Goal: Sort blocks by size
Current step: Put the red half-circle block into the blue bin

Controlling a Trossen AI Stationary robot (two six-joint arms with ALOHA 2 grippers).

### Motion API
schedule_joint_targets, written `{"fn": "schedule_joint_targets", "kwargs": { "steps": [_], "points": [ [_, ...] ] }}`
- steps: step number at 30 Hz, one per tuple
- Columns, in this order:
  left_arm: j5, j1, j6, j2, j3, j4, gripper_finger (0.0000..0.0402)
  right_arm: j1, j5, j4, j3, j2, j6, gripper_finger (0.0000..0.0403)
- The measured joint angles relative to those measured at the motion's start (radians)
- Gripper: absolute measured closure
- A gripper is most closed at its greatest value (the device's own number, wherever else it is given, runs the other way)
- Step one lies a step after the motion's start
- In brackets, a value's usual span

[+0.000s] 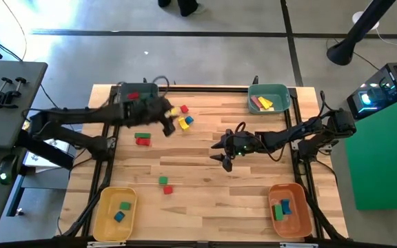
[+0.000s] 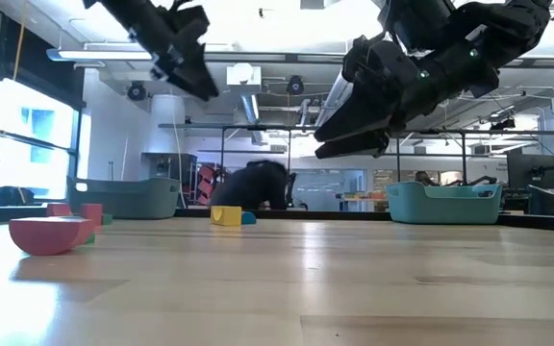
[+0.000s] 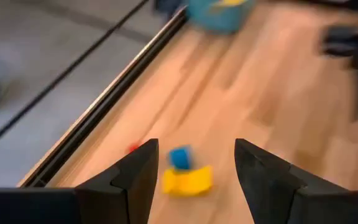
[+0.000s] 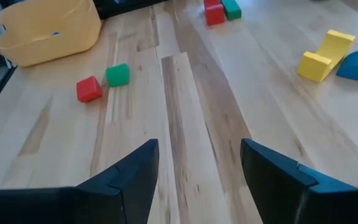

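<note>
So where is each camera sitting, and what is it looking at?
High view: above the table, looking straight down; both arms show, with the left end effector open over the yellow block and the right end effector open.
Low view: at tabletop height, looking level across into the room; both arms hang in from above.
Left wrist view: on the left arm, looking past its own two fingers at the table.
Right wrist view: on the right arm, looking past its fingers.
Shared: both wrist views show that yellow block.
</note>
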Motion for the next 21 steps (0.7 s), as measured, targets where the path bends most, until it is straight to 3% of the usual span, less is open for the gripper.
{"fn": "schedule_joint_targets", "kwargs": {
  "steps": [5, 11, 15, 21],
  "points": [
    [0.0, -0.118, 0.085, 0.031, -0.093, 0.238, 0.0204, 0.0, 0.0, 0.01, 0.0, 0.0, 0.025, 0.0181],
    [-0.001, -0.18, 0.089, 0.08, -0.148, 0.426, 0.0204, 0.009, 0.014, 0.012, 0.0, 0.0, 0.041, 0.0181],
    [-0.002, -0.203, 0.075, 0.12, -0.161, 0.502, 0.0204, 0.014, 0.076, 0.016, 0.0, 0.0, 0.036, 0.0181],
    [-0.006, -0.243, 0.073, 0.194, -0.166, 0.576, 0.0204, 0.014, 0.079, 0.017, 0.0, 0.001, 0.034, 0.0181]
  ]
}}
